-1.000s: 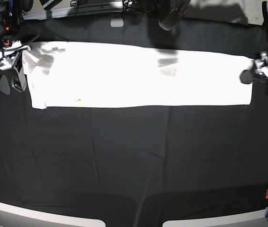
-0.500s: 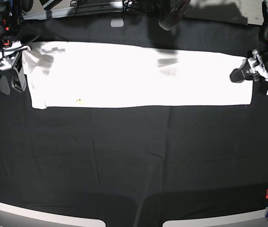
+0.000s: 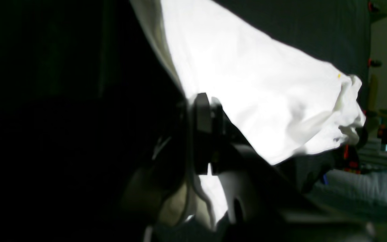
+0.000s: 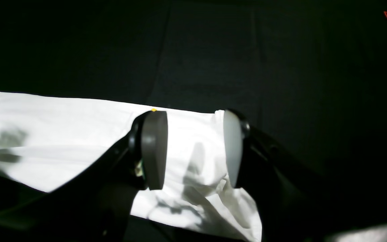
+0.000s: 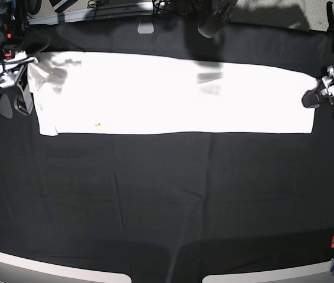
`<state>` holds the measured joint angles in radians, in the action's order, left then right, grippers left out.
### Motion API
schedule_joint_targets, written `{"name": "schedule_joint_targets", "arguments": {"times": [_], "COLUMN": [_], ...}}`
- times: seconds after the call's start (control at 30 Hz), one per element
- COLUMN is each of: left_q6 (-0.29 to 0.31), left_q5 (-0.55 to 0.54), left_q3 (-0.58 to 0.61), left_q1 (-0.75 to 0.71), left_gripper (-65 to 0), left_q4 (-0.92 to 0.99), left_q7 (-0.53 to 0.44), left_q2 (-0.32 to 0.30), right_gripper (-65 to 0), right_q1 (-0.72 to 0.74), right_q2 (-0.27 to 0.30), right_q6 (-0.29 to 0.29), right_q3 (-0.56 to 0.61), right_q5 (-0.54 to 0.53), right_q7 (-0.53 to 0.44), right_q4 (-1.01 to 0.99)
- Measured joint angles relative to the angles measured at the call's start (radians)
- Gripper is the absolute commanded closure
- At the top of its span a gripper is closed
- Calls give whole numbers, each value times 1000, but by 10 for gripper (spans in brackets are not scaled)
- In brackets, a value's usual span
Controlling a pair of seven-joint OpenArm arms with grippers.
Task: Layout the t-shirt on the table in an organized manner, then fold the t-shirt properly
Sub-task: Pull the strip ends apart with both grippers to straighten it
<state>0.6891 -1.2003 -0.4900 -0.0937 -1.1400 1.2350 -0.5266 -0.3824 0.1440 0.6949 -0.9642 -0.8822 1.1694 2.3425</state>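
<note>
Base view: the left pincer has moved back outward since half a second ago, when it reached further in over the cloth. It now sits at the hem end of the t-shirt, its tips pressed together at the edge of the fabric. The hem corner beside it looks slightly drawn toward the pincer compared with a second ago. The right pincer has not shifted; it stands spread, just beside the sleeve end of the shirt. The shirt lies as one long folded white band across the far half of the worktop, stretched between the two pincers. One small yellow-orange mark shows near its front edge, closer to the right pincer.

Left wrist view: the left pincer is pinching the t-shirt; white cloth runs into the closed jaws and fans away from them, rumpled at its far end. The picture is dark and blurred around the jaws.

Right wrist view: the right pincer stands spread, two pads well apart, holding nothing. The t-shirt lies beneath and between the pads on the black worktop, creased below them.

Count: one t-shirt, one worktop, two pincers.
</note>
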Motion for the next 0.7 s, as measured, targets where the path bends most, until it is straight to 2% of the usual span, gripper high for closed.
{"name": "schedule_joint_targets", "arguments": {"times": [0.07, 0.17, 0.23, 0.5, 0.7], "left_q6": [0, 0, 0, 0, 0], "left_q5": [0, 0, 0, 0, 0], "left_q3": [0, 0, 0, 0, 0], "left_q1": [0, 0, 0, 0, 0], "left_gripper": [0, -145, -195, -196, -196], "left_q4": [0, 0, 0, 0, 0], "left_q7": [0, 0, 0, -1, -1], "left_q2": [0, 0, 0, 5, 37], "right_gripper": [-262, -262, -262, -262, -262], "right_q1": [0, 0, 0, 0, 0], "right_q2": [0, 0, 0, 0, 0], "right_q6": [0, 0, 0, 0, 0], "right_q3": [0, 0, 0, 0, 0], "right_q5": [0, 0, 0, 0, 0], "right_q7": [0, 0, 0, 0, 0], "right_q4": [0, 0, 0, 0, 0]}}
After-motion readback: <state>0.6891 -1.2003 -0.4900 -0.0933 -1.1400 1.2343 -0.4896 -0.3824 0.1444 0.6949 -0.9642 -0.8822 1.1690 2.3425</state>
